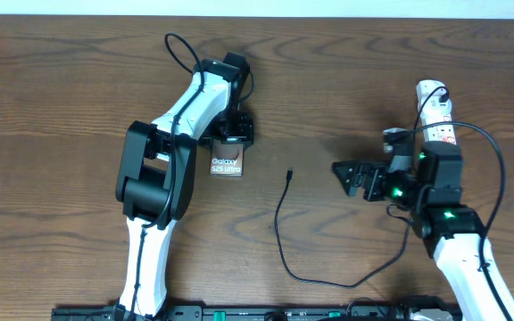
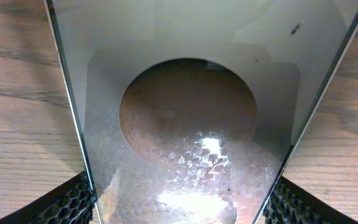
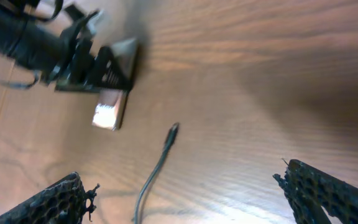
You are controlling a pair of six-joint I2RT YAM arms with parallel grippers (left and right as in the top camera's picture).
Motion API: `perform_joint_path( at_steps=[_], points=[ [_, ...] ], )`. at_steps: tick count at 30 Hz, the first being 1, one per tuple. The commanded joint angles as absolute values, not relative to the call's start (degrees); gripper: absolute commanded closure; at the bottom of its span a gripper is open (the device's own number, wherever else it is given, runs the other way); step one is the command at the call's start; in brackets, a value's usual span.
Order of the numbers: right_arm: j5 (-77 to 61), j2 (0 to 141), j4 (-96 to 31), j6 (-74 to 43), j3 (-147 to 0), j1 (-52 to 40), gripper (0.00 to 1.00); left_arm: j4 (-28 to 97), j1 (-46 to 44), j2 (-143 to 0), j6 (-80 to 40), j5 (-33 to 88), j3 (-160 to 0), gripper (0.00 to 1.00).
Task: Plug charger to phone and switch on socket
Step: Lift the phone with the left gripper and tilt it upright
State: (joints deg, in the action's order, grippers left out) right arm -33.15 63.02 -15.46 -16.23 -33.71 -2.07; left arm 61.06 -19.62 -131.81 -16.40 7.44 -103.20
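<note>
The phone [image 1: 227,166], silvery with white "Galaxy" lettering, lies flat on the table left of centre. My left gripper [image 1: 236,132] reaches down over its far end. In the left wrist view the phone [image 2: 185,112] fills the space between the fingers [image 2: 67,202], and both pads press against its side edges. The charger's black tip [image 1: 289,174] lies right of the phone, its thin cable [image 1: 279,241] curling toward the front. My right gripper [image 1: 351,176] hovers open to the right of the tip [image 3: 174,129], holding nothing. The socket [image 1: 435,111] lies behind the right arm, partly hidden.
The table [image 1: 346,71] is dark brown wood. The left arm's black cable loops at the back left [image 1: 178,49]. A black cord arcs around the right arm [image 1: 498,169]. In the right wrist view the left gripper [image 3: 98,68] stands over the phone [image 3: 109,115].
</note>
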Motion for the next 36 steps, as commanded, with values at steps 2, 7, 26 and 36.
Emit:
perform_joint_path(
  at_steps=[2, 7, 26, 36],
  points=[
    [-33.8, 66.3, -14.0, -21.9, -34.9, -6.9, 0.01, 61.1, -19.6, -127.4, -16.8, 13.7, -102.4, 0.21],
    [-35.5, 73.5, -8.4, -26.6, -34.9, -9.6, 0.05, 61.8, -19.5, -124.2, -16.8, 17.1, -102.4, 0.21],
    [-38.2, 95.4, 29.1, -43.7, -34.9, -21.8, 0.12, 63.4, -24.0, -121.0, -18.3, 17.6, -102.3, 0.20],
    [-35.6, 95.7, 31.0, -46.8, -34.9, -21.9, 0.23, 62.8, -25.0, -121.0, -18.3, 23.0, -102.3, 0.21]
  ],
)
